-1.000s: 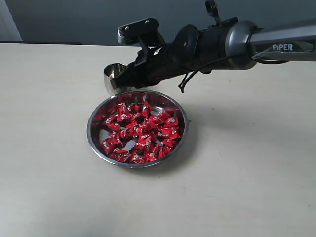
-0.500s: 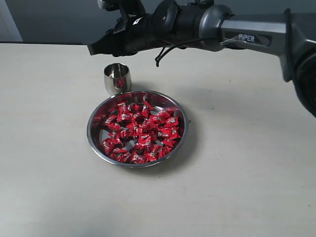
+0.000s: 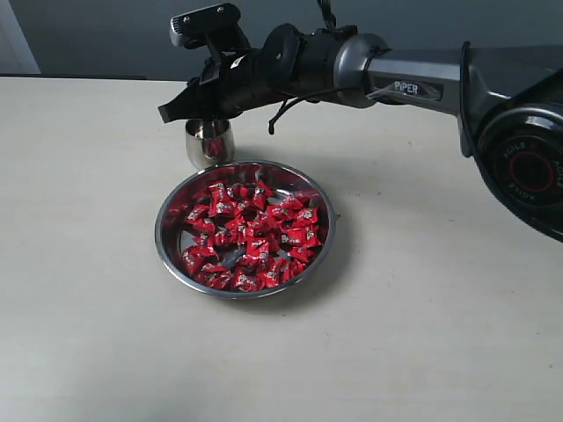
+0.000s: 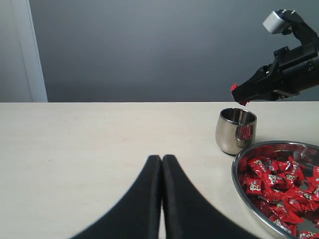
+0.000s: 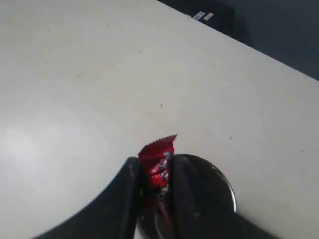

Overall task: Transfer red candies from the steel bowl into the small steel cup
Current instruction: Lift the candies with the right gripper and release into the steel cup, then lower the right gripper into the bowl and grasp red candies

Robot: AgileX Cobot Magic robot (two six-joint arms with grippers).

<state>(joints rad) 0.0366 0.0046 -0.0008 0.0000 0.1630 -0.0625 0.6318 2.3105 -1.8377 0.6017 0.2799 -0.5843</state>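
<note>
Exterior view: most red candies (image 3: 251,233) are left in the steel bowl (image 3: 159,236), the right gripper (image 3: 167,112) held over the small steel cup (image 3: 209,143) at its far left. Left wrist view: the left gripper (image 4: 162,158) is closed on nothing. Right wrist view: one candy (image 5: 157,160) is pinched above the cup, not yet dropped.

The steel bowl (image 3: 159,230) is polished, mirror-bright metal, and its rolled rim picks up red reflections. The red candies (image 3: 255,230) inside it wear glossy, crinkled wrappers with small white print. At 11 o'clock of the bowl, the small steel cup (image 3: 209,146) is the same smooth, shiny metal. The table (image 3: 422,343) is pale, smooth and matt. The right gripper (image 3: 171,111) looks like matt black plastic and pinches 1 held candy (image 5: 157,152) whose wrapper edge is serrated. The arm tube (image 3: 422,86) is satin grey metal. The left gripper (image 4: 162,159) has smooth, matt black fingers.
</note>
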